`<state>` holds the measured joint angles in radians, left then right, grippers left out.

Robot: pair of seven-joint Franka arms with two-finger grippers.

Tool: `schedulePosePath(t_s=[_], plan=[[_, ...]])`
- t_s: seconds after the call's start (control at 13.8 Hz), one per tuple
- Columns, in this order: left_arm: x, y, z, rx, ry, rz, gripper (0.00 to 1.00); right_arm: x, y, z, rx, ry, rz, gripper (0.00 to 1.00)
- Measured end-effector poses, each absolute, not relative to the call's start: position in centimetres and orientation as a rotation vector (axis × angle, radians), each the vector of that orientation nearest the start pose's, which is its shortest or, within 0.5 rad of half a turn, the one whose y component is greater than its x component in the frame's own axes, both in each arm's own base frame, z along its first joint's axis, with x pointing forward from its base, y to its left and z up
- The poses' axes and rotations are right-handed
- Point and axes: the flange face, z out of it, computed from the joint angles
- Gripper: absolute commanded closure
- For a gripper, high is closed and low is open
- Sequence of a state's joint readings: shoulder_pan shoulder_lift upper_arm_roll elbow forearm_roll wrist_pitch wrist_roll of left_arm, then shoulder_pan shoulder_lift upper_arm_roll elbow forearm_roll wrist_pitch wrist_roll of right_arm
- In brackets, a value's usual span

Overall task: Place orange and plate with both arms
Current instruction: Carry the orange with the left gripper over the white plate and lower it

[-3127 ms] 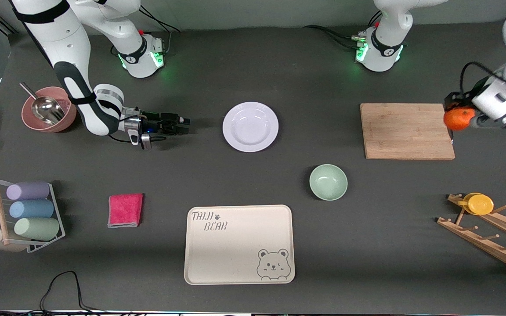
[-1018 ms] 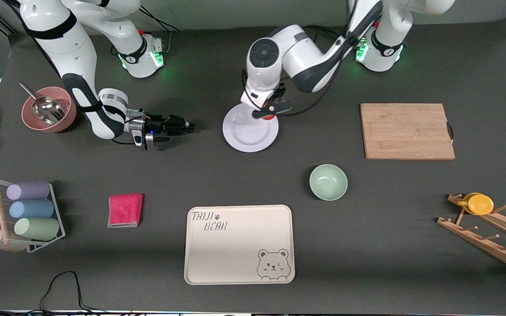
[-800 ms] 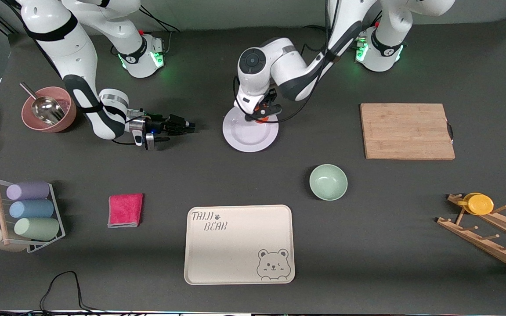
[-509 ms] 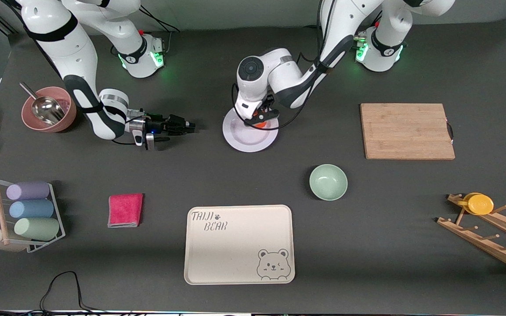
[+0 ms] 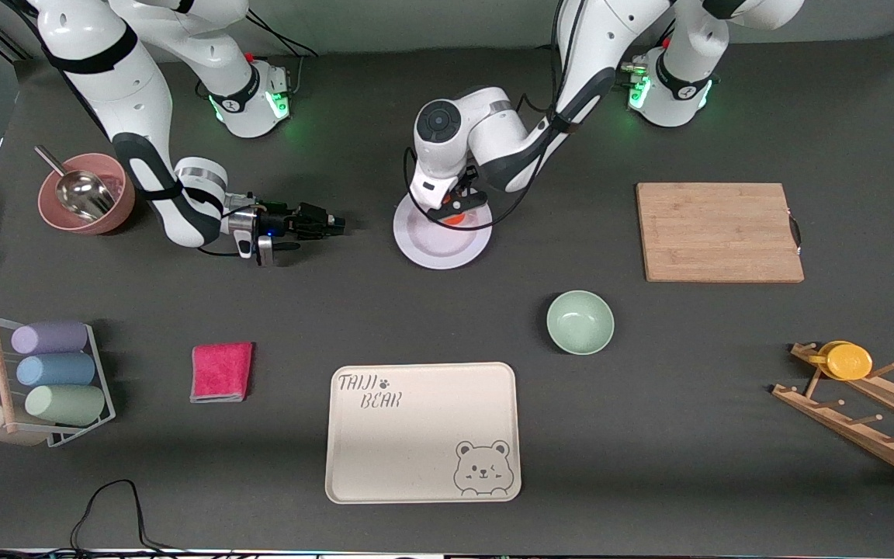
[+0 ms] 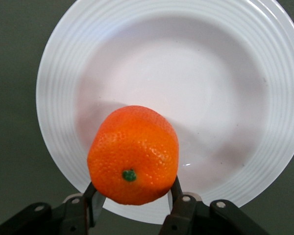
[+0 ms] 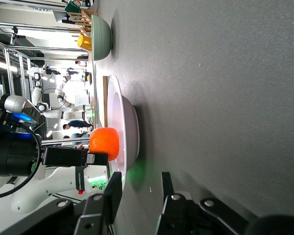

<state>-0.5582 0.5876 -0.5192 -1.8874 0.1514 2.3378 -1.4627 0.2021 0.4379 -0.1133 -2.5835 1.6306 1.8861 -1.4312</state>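
The left gripper (image 5: 455,211) hangs low over the plate (image 5: 442,244), its jaws clamped on the orange (image 6: 133,155); the right wrist view shows the fruit just above the plate's rim, not resting in it, and the left wrist view puts it over the plate's inner slope rather than dead centre. The plate lies flat on the worktop (image 5: 649,435), about midway between the two arms' ends and in the half toward the robots' edge. The right gripper (image 5: 332,224) waits low at the worktop just beside the plate, toward the right arm's end, with its jaws partly apart and nothing between them, pointed at the plate's rim. Judging by this, the carry of the orange to the plate is nearly finished, but the release has not been made, so no part of the task counts as complete. Left to do, most likely: set the fruit down and open the left jaws, then have the right arm take the plate by its rim. Where the plate should go cannot be told; the bear-print tray (image 5: 422,432) near the worktop's camera-side edge is one likely spot. The green bowl (image 5: 580,322) and cutting board (image 5: 719,231) lie well apart from the action.
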Motion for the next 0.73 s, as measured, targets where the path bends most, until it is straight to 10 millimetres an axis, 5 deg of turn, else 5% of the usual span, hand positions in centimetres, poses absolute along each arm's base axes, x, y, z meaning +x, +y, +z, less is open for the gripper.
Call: schedulePosePath(t_s=[0.51,0.73], plan=[[33.6,-53.9,23.1,-3.076,-0.579,0.253,0.00,34.7,9.8,9.2,-1.925,0.017,0.007,0.61],[36.5,-52.4,26.0,-3.005,-0.544,0.242,0.00,34.8,11.4,9.1,-1.905,0.065,-0.024,0.61]])
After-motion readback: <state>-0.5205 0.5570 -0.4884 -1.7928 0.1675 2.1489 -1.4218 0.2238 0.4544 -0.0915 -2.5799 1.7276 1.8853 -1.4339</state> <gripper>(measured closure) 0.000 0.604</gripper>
